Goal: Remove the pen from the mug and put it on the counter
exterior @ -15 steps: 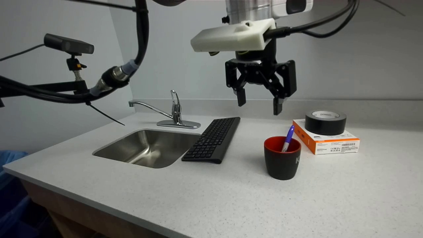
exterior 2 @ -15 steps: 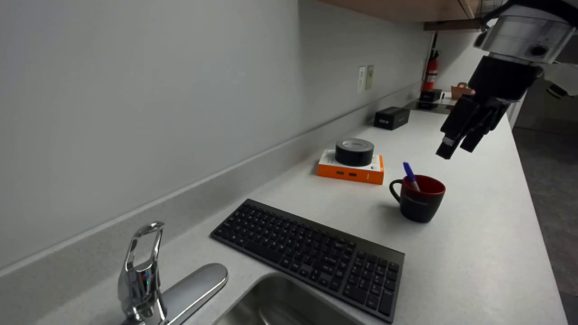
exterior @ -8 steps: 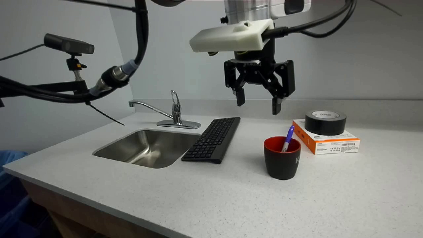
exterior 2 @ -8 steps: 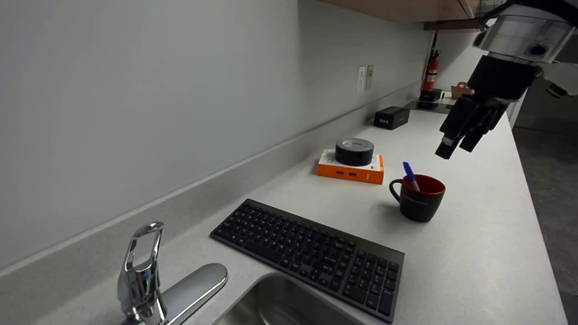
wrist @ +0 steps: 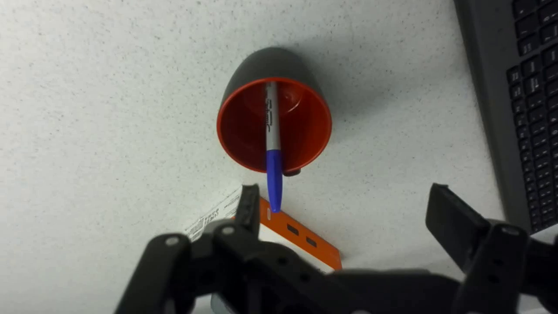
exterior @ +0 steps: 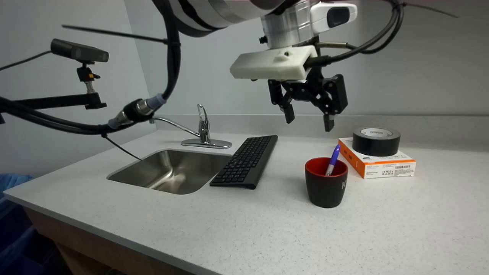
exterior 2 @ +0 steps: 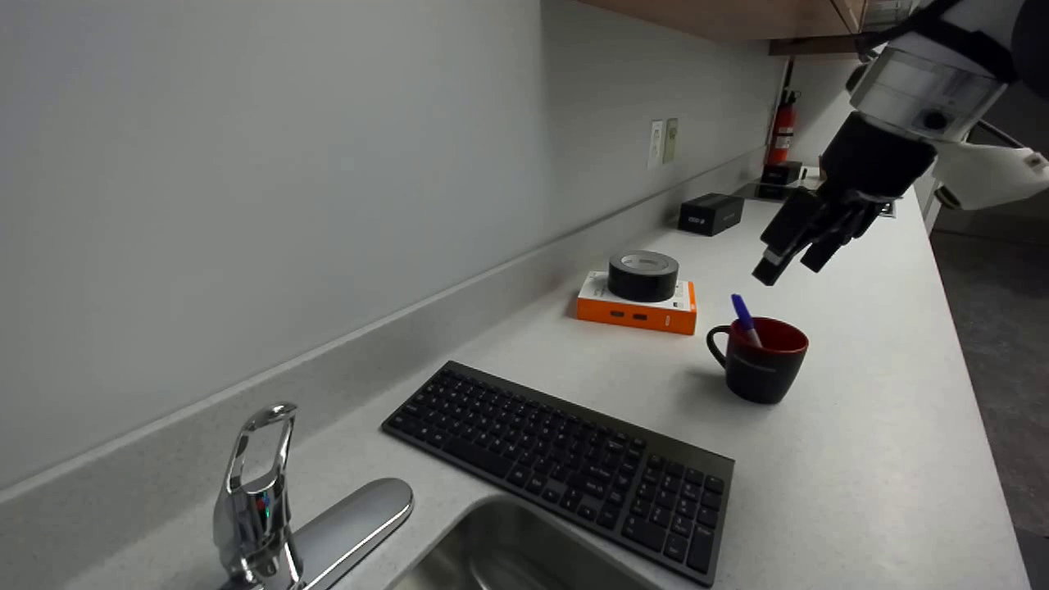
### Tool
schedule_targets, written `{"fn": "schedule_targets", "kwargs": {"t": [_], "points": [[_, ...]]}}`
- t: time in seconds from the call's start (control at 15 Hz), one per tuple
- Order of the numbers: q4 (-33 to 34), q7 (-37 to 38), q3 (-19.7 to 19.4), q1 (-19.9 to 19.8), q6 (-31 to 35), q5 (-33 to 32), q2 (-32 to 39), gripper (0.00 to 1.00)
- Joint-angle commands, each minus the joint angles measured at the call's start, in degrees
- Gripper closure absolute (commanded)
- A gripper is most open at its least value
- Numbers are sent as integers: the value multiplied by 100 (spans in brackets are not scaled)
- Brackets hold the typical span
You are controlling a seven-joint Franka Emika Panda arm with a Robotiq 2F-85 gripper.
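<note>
Weighing one pen in one mug, and how I might fumble it

In an exterior view my pincer hangs above the mug, spread wide, nothing between its two fingers. The pen leans inside, blue end poking out over the top; I judge the grasp not yet begun. Coming down too far back, I could clip the tape roll or the box under it. Counting on this worktop: one tape roll, one box, one sink, one faucet.

In an exterior view the pen tilts toward the handle side. If I catch the mug along with the pen, lifting would likely tip it or bring it along. I count one handle, one keyboard and at least two black boxes farther off.

In the wrist view the pen shows off-centre, near one finger and well apart from its twin. Closing like that, I'd expect the near finger to shove the pen sideways. How high I sit over it I can't tell; pinch only its tapered end and it may slip. One pen, one mug, no second of either.
</note>
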Motion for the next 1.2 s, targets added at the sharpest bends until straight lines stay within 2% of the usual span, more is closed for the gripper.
{"fn": "schedule_targets", "kwargs": {"t": [0.0, 0.2, 0.6, 1.13], "points": [[-121, 566, 251, -320, 788, -512, 302, 0], [-132, 1069, 387, -589, 1248, -1008, 568, 0], [-29, 1953, 507, -955, 1465, -1902, 960, 0], [188, 3254, 448, -1030, 1525, -3163, 1281, 0]]}}
